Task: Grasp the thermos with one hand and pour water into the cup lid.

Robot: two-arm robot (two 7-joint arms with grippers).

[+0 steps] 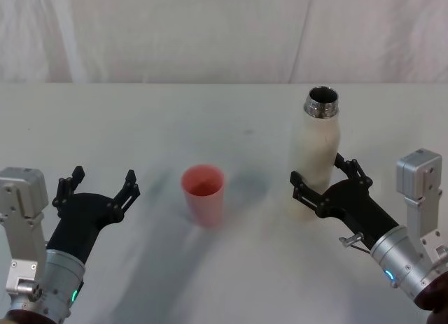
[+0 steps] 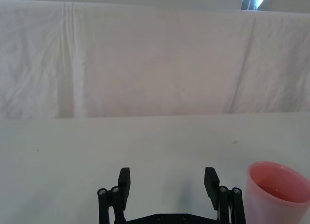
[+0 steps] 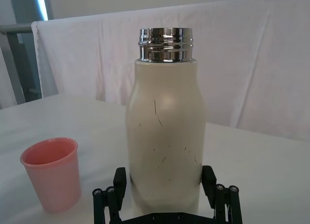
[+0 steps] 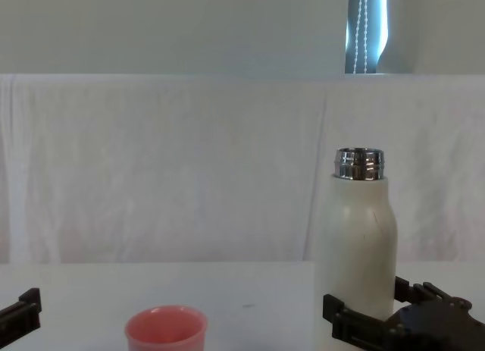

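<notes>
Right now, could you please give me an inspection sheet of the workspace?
Surface: white table, bare apart from the job's things.
Thermos: upright on the right, cap off, steel neck open.
Cup: pink, upright near the middle, left of the thermos and apart from it.
Clutter: nothing seen.
Right gripper: open, fingers either side of the thermos's lower body; whether the pads touch it cannot be told.
Left gripper: open, holding nothing, left of the cup and apart from it.
Cables: a short black one at the right gripper's wrist.
Surroundings: white cloth backdrop behind the table.
</notes>
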